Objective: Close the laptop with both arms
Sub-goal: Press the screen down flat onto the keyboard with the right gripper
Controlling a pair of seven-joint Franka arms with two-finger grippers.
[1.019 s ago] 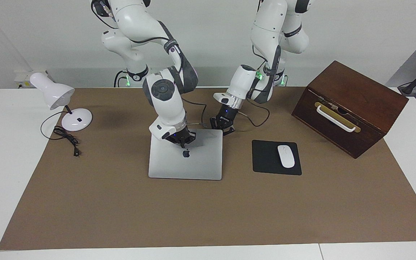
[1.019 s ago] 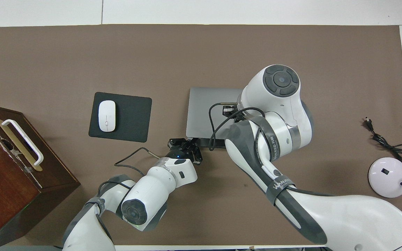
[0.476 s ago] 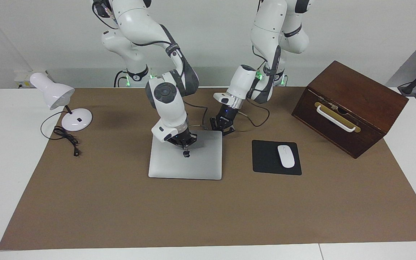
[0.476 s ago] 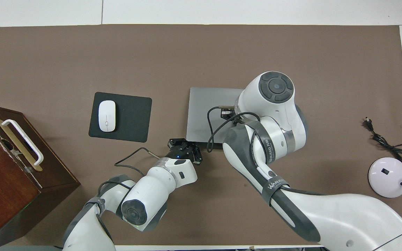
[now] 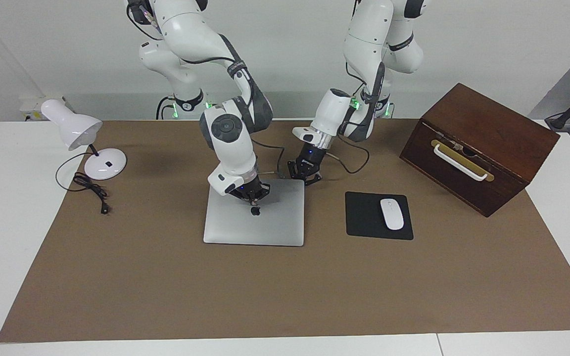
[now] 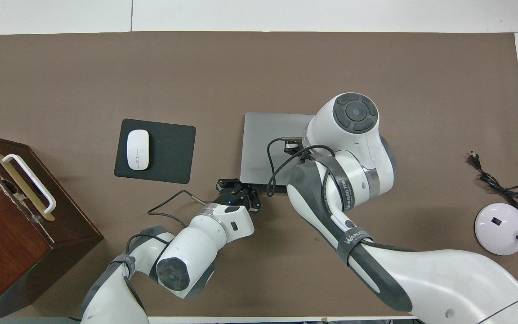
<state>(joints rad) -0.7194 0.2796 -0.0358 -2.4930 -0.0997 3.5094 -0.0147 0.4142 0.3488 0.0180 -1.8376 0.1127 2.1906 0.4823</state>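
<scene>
Our thin silver-grey laptop [image 5: 254, 220] shut flat at frame centre, our right gripper [image 5: 252, 198] over its lid, our left gripper [image 5: 306, 175] at its upper corner, fingers spread and empty, right's grip we cannot tell.

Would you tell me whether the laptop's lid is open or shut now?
Shut: the laptop lies flat on the table, logo up, no screen or keyboard showing.

From overhead, your right arm [image 6: 353, 148] covers much of the laptop [image 6: 263, 139] (logo included); the wooden box [image 6: 11, 216] runs off frame's lower left.

one laptop [image 5: 254, 220], two arms [image 5: 230, 143], one lamp [image 5: 79, 141]
</scene>
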